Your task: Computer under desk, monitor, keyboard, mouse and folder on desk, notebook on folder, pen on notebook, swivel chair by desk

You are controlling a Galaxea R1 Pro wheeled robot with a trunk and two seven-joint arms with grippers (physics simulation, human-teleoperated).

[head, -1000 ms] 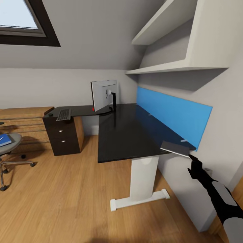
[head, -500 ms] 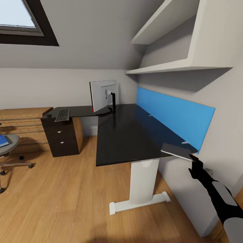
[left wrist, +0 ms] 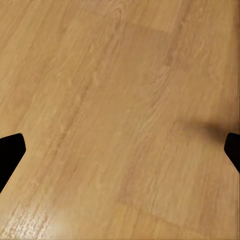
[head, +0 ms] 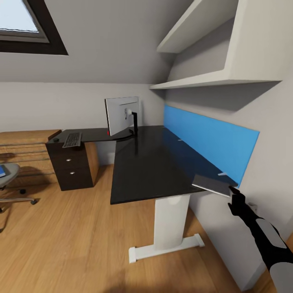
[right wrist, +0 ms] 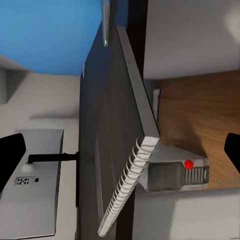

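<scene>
Along the right-hand wall of the attic bedroom stands the desk [head: 150, 167], its glossy black surface bent in an L, with a white leg and a bright blue back panel [head: 209, 140]. At the far left, the swivel chair [head: 8, 179] is cut by the edge of the head view, well apart from the desk, with a sliver of the blue folder [head: 2, 171] on its grey seat. At the far corner of the surface the monitor [head: 121, 115] stands upright, grey back toward the camera. To its left lie the keyboard [head: 72, 139] and, just beyond it, the small black mouse [head: 55, 140]. On the near right corner the notebook [head: 212, 184] lies flat, overhanging the edge. In the right wrist view its spiral binding shows, and the computer [right wrist: 176, 175] sits below with its red light. The right pincer [head: 235, 198] is near the notebook's corner, fingers spread wide, holding nothing. The left pincer [left wrist: 120, 150] hangs wide open over the wooden floor [left wrist: 120, 100].
</scene>
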